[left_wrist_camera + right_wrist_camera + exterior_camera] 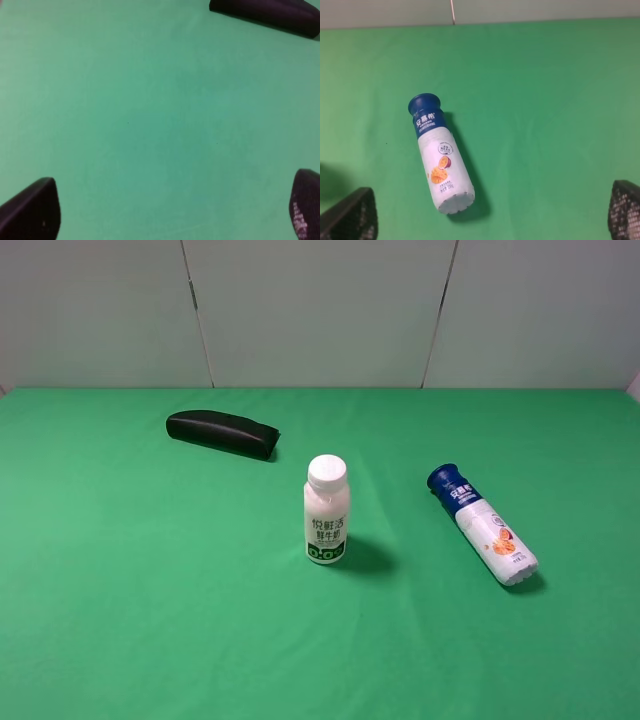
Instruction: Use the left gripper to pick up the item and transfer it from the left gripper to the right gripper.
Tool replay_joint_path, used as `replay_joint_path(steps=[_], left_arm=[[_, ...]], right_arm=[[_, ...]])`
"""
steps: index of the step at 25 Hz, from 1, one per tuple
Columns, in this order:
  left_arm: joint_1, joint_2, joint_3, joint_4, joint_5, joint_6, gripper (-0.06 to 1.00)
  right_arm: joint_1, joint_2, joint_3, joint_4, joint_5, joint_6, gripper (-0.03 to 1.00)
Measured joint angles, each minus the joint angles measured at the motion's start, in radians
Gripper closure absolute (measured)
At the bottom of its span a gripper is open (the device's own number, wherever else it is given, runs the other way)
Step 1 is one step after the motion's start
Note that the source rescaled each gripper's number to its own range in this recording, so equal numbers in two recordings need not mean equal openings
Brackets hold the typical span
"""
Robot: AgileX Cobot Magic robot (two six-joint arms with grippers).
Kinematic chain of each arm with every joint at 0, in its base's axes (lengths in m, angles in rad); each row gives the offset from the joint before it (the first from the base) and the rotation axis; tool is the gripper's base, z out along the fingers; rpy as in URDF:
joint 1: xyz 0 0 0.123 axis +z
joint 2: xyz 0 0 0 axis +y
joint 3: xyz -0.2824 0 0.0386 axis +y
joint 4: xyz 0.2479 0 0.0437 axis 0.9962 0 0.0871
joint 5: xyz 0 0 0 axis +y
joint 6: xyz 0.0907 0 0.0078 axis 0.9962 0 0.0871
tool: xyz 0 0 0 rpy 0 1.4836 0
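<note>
The item, a slim bottle (483,525) with a dark blue cap and a white lower body with an orange picture, lies on its side on the green cloth at the right. It also shows in the right wrist view (440,155), ahead of my right gripper (487,212), which is open and empty with its jaws wide apart. My left gripper (167,210) is open and empty over bare green cloth, and the bottle is out of its view. Neither arm shows in the exterior high view.
A white-capped milk bottle (326,510) with a green label stands upright mid-table. A black oblong case (222,433) lies at the back left; its edge shows in the left wrist view (267,15). A grey wall backs the green table (120,620).
</note>
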Motion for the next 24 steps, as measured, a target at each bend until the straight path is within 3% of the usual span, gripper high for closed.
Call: replay_joint_path(steps=[24], left_arm=[[0.0,0.0,0.0,0.001,0.0,0.0,0.11]], right_arm=[[0.0,0.0,0.0,0.0,0.0,0.0,-0.03]])
